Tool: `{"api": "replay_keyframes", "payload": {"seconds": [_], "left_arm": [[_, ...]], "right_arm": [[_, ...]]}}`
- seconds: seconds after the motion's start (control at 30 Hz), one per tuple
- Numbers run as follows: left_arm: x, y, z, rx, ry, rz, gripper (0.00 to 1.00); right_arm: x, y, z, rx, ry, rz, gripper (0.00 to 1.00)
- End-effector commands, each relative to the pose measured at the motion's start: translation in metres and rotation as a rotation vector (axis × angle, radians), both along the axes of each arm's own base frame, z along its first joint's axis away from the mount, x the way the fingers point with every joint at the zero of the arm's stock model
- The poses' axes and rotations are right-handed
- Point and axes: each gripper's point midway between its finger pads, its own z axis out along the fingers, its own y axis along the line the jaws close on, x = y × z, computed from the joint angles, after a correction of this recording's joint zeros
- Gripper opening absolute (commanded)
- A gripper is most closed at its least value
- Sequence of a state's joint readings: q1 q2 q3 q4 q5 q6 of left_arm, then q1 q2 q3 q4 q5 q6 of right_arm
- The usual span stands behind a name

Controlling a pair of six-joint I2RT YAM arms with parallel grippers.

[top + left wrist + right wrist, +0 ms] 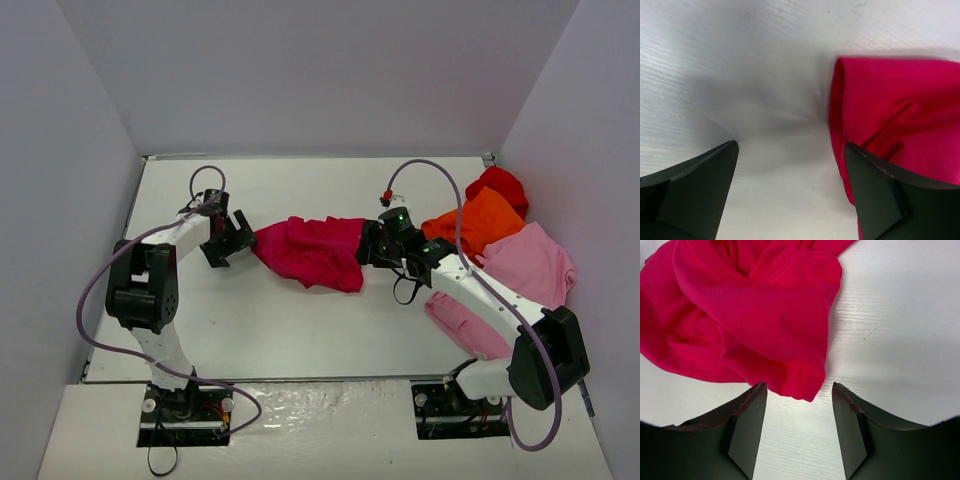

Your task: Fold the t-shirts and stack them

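Crumpled raspberry-red t-shirt (312, 252) lies mid-table between both arms. Left gripper (234, 240) gapes wide at its left edge; right gripper (371, 243), half-parted, seems empty at its right hem. Spreading step: next, pinch both edges.

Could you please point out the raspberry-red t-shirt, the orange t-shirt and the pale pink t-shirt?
raspberry-red t-shirt (312, 252): top view, middle of the cloth.
orange t-shirt (480, 224): top view, its flat centre.
pale pink t-shirt (530, 264): top view, its broad middle.

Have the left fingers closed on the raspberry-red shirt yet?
No, the left fingers stand wide apart with only table between them, the raspberry-red shirt beside one.
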State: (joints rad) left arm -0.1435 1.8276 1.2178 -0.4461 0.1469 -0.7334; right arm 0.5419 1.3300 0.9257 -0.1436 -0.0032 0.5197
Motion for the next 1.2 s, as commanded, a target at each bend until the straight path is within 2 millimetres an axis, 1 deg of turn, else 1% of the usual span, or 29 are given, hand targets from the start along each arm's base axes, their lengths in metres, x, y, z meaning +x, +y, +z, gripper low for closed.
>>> {"api": "replay_keyframes", "payload": {"seconds": [0.0,0.07,0.17,0.23,0.33,0.4,0.47,0.5,0.53,0.57,0.63,0.7,0.73,0.77,0.8,0.87,0.9,0.97,1.07,1.1,1.17], "left_arm": [[0.013,-0.010,0.023,-0.032,-0.063,-0.021,0.86],[0.011,-0.013,0.022,-0.049,-0.029,-0.030,0.89],[0.011,-0.028,0.023,-0.126,-0.027,-0.070,0.91],[0.012,-0.031,0.024,-0.137,-0.028,-0.078,0.92],[0.015,-0.032,0.024,-0.136,-0.042,-0.090,0.97],[0.019,-0.034,0.021,-0.139,-0.042,-0.106,0.97],[0.024,-0.035,0.015,-0.134,-0.038,-0.118,0.94],[0.028,-0.035,0.013,-0.131,-0.042,-0.121,0.91],[0.032,-0.034,0.012,-0.123,-0.056,-0.119,0.85],[0.036,-0.033,0.012,-0.115,-0.069,-0.113,0.81],[0.042,-0.030,0.012,-0.096,-0.095,-0.098,0.78],[0.047,-0.030,0.013,-0.084,-0.107,-0.107,0.59],[0.048,-0.030,0.013,-0.081,-0.102,-0.108,0.52],[0.046,-0.030,0.010,-0.077,-0.081,-0.109,0.37],[0.047,-0.030,0.011,-0.077,-0.078,-0.112,0.28],[0.046,-0.031,0.009,-0.079,-0.069,-0.117,0.14],[0.044,-0.032,0.008,-0.079,-0.064,-0.119,0.09],[0.041,-0.030,0.005,-0.067,-0.057,-0.114,0.00],[0.037,-0.029,0.006,-0.056,-0.062,-0.119,0.00],[0.036,-0.027,0.008,-0.049,-0.066,-0.118,0.00],[0.036,-0.024,0.026,-0.034,-0.102,-0.115,0.00]], "right_arm": [[0.009,-0.002,0.028,0.037,-0.082,-0.030,0.52],[0.008,-0.003,0.027,0.034,-0.079,-0.031,0.52],[0.007,-0.003,0.024,0.029,-0.073,-0.029,0.51],[0.007,-0.003,0.023,0.027,-0.071,-0.027,0.51],[0.006,-0.004,0.022,0.024,-0.070,-0.025,0.51],[0.006,-0.004,0.022,0.025,-0.070,-0.022,0.51],[0.005,-0.003,0.023,0.027,-0.073,-0.018,0.51],[0.005,-0.003,0.024,0.028,-0.075,-0.016,0.51],[0.005,-0.003,0.025,0.029,-0.078,-0.016,0.51],[0.005,-0.004,0.025,0.029,-0.079,-0.015,0.51],[0.004,-0.004,0.026,0.029,-0.079,-0.015,0.51],[0.003,-0.006,0.027,0.025,-0.082,-0.018,0.51],[0.002,-0.006,0.027,0.022,-0.081,-0.017,0.51],[0.002,-0.007,0.027,0.020,-0.082,-0.019,0.51],[0.002,-0.008,0.027,0.019,-0.082,-0.020,0.51],[0.002,-0.008,0.026,0.014,-0.081,-0.021,0.51],[0.003,-0.008,0.026,0.013,-0.080,-0.024,0.51],[0.004,-0.008,0.026,0.015,-0.078,-0.023,0.51],[0.004,-0.007,0.026,0.018,-0.074,-0.023,0.51],[0.004,-0.007,0.025,0.017,-0.072,-0.023,0.51],[0.004,-0.006,0.023,0.014,-0.065,-0.022,0.51]]}}
